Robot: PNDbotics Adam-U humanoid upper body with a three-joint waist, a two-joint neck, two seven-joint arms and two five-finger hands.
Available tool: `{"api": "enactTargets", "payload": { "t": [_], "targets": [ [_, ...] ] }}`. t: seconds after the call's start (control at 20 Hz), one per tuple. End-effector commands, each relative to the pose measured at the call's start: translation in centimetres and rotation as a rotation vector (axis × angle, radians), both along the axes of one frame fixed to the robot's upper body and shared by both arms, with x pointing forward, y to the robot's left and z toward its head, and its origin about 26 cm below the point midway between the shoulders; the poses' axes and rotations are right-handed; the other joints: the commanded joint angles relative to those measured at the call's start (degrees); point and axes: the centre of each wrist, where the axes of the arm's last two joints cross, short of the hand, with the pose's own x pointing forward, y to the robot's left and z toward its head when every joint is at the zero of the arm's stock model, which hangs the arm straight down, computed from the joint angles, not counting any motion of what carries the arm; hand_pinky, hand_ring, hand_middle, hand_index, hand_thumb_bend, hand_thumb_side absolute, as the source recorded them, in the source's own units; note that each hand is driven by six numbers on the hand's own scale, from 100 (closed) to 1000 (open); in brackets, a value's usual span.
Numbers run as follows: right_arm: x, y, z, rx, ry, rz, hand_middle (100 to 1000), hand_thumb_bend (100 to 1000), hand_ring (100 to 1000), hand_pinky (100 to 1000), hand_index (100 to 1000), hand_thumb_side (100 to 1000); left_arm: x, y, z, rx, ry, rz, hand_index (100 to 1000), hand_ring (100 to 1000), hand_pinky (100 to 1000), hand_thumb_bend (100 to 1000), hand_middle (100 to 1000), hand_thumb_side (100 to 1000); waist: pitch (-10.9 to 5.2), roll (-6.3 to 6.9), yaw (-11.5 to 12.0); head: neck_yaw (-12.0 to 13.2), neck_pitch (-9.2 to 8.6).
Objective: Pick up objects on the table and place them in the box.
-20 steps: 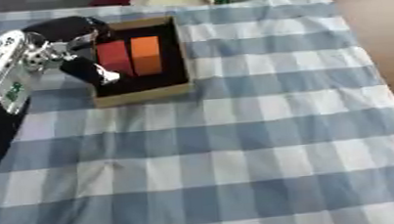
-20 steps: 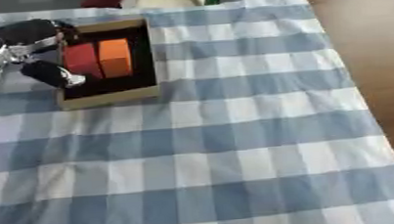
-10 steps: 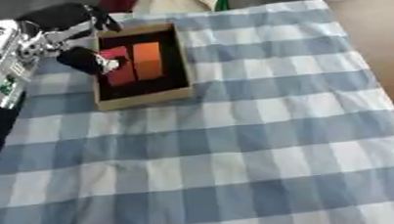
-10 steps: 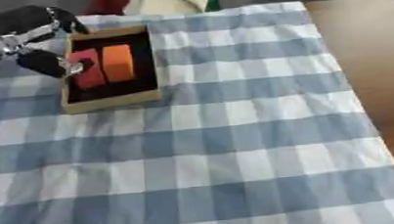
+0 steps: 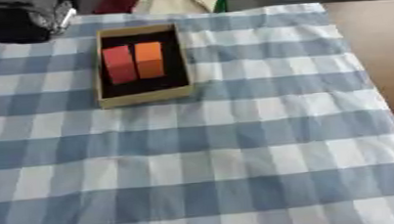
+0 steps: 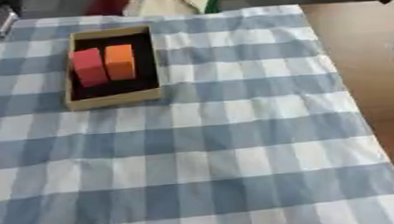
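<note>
A cardboard box [image 5: 140, 61] is sitting on the table [image 5: 377, 49], near its far left corner, on a blue and white checked cloth [image 5: 237, 155] that is covering most of the tabletop. The bare brown wood is showing only along the right edge. Inside the box, a red block [image 5: 118, 65] and an orange block [image 5: 149, 60] are lying side by side, the red one on the left, and they are touching or almost touching each other. Both are lying around the middle of the box, on its dark bottom.

The robot's left hand [image 5: 19, 22] is showing at the far left corner of the table, as a black and silver shape. It is moving quickly up and away, to the left of the box and a little beyond it, apart from it and not touching the blocks. Whether its fingers are straight or curled cannot be told, because the shape is too blurred.

The right hand is partly appearing at the right edge of the right eye view.
</note>
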Motion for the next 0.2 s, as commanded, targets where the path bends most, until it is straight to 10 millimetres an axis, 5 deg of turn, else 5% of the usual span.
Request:
{"api": "enactTargets", "payload": {
  "t": [0.05, 0.2],
  "targets": [
    [-0.5, -0.4, 0.8, -0.004, -0.045, -0.019, 460, 100, 756, 849, 693, 783, -2.9, 0.9, 1.4, -0.138, -0.08, -0.062, 815, 717, 740, 100, 698, 521, -1.73, -0.12, 0.38, -0.79, 0.37],
    [-0.5, -0.4, 0.8, 0.015, -0.06, -0.019, 461, 100, 755, 850, 691, 781, -3.0, 2.3, 0.4, -0.275, -0.097, -0.118, 813, 717, 738, 100, 697, 575, -1.96, -0.45, 1.08, -1.16, 0.4]
  ]
}}
